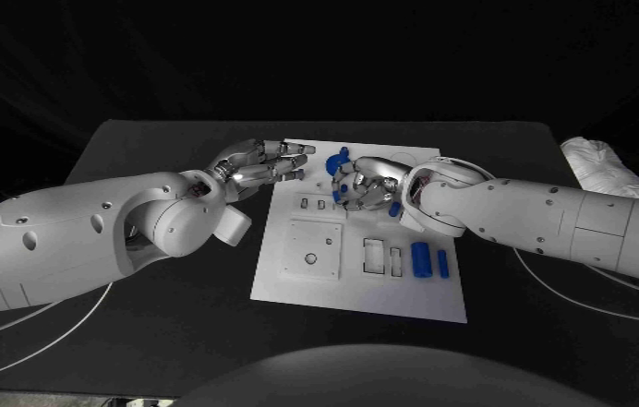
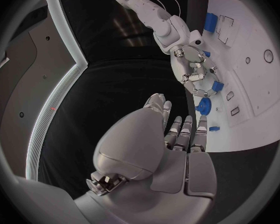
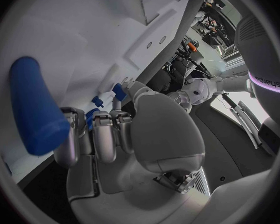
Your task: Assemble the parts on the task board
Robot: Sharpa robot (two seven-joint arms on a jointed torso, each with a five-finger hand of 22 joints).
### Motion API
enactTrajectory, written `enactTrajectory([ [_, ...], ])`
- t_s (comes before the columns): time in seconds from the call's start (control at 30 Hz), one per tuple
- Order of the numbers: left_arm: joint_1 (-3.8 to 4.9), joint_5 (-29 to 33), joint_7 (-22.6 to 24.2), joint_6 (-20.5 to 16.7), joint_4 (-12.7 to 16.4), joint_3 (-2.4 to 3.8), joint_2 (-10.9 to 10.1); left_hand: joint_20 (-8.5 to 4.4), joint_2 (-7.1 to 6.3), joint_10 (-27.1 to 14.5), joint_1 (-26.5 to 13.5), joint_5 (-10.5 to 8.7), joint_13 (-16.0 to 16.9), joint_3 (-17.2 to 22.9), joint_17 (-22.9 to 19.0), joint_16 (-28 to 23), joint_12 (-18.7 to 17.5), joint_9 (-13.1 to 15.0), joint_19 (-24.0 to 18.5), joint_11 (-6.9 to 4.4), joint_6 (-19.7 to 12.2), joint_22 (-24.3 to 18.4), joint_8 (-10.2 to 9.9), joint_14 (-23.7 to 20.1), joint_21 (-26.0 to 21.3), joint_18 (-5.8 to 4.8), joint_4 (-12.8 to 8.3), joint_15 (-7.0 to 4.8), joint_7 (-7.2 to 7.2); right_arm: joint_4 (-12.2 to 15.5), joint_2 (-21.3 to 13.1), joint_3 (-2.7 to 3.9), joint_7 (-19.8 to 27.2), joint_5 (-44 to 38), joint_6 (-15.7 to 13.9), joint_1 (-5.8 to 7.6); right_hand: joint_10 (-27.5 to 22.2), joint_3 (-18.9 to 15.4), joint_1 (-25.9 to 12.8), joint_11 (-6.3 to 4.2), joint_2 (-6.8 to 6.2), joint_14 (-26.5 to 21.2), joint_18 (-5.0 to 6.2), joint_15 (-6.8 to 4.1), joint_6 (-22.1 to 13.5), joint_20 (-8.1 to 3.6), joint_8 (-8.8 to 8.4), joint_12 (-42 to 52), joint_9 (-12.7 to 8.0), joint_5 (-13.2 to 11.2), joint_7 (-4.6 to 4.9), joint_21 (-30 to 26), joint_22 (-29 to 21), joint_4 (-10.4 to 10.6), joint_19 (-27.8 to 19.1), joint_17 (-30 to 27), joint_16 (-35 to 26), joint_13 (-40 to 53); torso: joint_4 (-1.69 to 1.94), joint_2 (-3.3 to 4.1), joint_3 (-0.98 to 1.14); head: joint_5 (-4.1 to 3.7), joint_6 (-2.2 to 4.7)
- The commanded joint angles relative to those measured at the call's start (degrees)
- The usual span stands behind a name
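White rectangular task board [image 1: 359, 296] lies flat in the middle of the black tabletop [image 1: 160, 333], its long side running away from the robot. Near its right edge two small blue cylindrical parts [image 1: 422, 260] lie side by side, just next to two narrow rectangular slots [image 1: 383, 257]. A square raised plate with a round hole [image 1: 312, 250] sits on the board's left half. At the far end a round blue knob-like part [image 1: 338, 160] stands on the board.

The right hand [image 1: 367, 185] hovers over the board's far half, its fingers [image 1: 349, 191] curled around small blue pieces; the right wrist view shows blue bits at the fingertips, though exactly how they are pinched cannot be told. The left hand [image 1: 256, 165] reaches to the board's far left corner, fingers [image 2: 184, 132] straight and together, holding nothing, just beside a small blue piece [image 2: 214, 129] on the board.
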Motion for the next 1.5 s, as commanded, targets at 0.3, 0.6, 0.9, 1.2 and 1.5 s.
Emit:
enactTrajectory([
  [0.3,0.03,-0.22,0.37,0.77,0.18,0.05,0.07,-0.01,-0.16,-0.06,0.50,0.26,0.01,0.39,0.01,0.21,0.13,-0.02,0.46,0.19,-0.23,0.05,0.27,-0.29,0.24,-0.56,-0.01,0.09,0.16,-0.46,0.33,0.00,-0.50,-0.76,1.63,-0.47,6.06,0.19,-0.77,0.58,-0.09,6.19,0.71,0.51,-0.24,0.26,-0.60,0.23,-0.39,-0.66,0.30,-0.62,11.83,-0.30,-0.78,15.08,0.20,15.07,0.00,0.03,-0.01,0.10,0.00],
  [0.6,0.03,-0.22,0.30,0.87,0.19,0.05,0.04,-0.01,-0.16,-0.06,0.50,0.26,0.01,0.39,0.01,0.21,0.13,-0.02,0.46,0.19,-0.23,0.05,0.27,-0.29,0.24,-0.56,-0.01,0.09,0.16,-0.47,0.32,0.00,-0.64,-0.51,1.75,-0.53,6.06,0.29,-0.99,0.74,-0.21,6.19,0.79,0.66,-1.29,0.42,-1.35,0.23,-1.03,-1.26,0.46,-0.97,11.72,-0.59,-1.09,15.08,0.20,15.07,-0.07,0.06,-0.01,0.10,0.00],
  [0.9,0.03,-0.22,0.25,0.97,0.10,0.05,0.13,-0.01,-0.16,-0.06,0.50,0.26,0.01,0.39,0.01,0.21,0.13,-0.02,0.46,0.19,-0.23,0.05,0.27,-0.29,0.24,-0.56,-0.01,0.09,0.16,-0.77,0.41,0.00,-0.43,-0.44,1.85,-0.55,6.06,0.39,-1.17,0.90,-0.41,6.19,0.89,0.84,-3.43,0.62,-2.41,0.23,-1.85,-2.10,0.59,-1.38,11.60,-1.18,-1.43,15.08,0.20,15.07,-0.03,0.03,-0.02,0.00,0.00],
  [1.2,0.03,-0.22,0.17,1.02,0.07,0.05,0.11,-0.01,-0.17,-0.07,0.46,0.26,0.02,0.47,0.02,0.25,0.16,-0.01,0.44,0.20,-0.16,0.04,0.31,-0.27,0.23,-0.60,0.04,0.14,0.18,-0.97,0.45,0.00,0.42,-0.54,2.19,-0.55,6.06,-1.07,-1.99,1.34,-0.75,6.19,0.96,1.24,-10.20,1.05,-5.58,0.23,-4.81,-12.56,0.99,-1.86,11.51,-2.30,-1.73,15.08,0.20,15.07,-0.02,0.02,-0.05,-0.01,0.00],
  [1.5,0.03,-0.25,0.20,0.98,0.06,0.05,0.11,-0.01,-0.17,-0.07,0.46,0.26,0.02,0.47,0.02,0.25,0.16,-0.01,0.44,0.20,-0.16,0.04,0.31,-0.27,0.23,-0.60,0.04,0.14,0.18,-1.04,0.39,0.00,1.54,-0.72,0.68,-0.55,6.06,-4.66,-3.81,1.59,-0.49,6.19,1.14,1.53,-12.19,1.33,-6.27,0.23,-8.03,-25.44,1.21,-2.63,11.30,-1.95,-2.27,15.08,0.20,15.07,-0.02,0.01,-0.03,0.04,0.00],
])
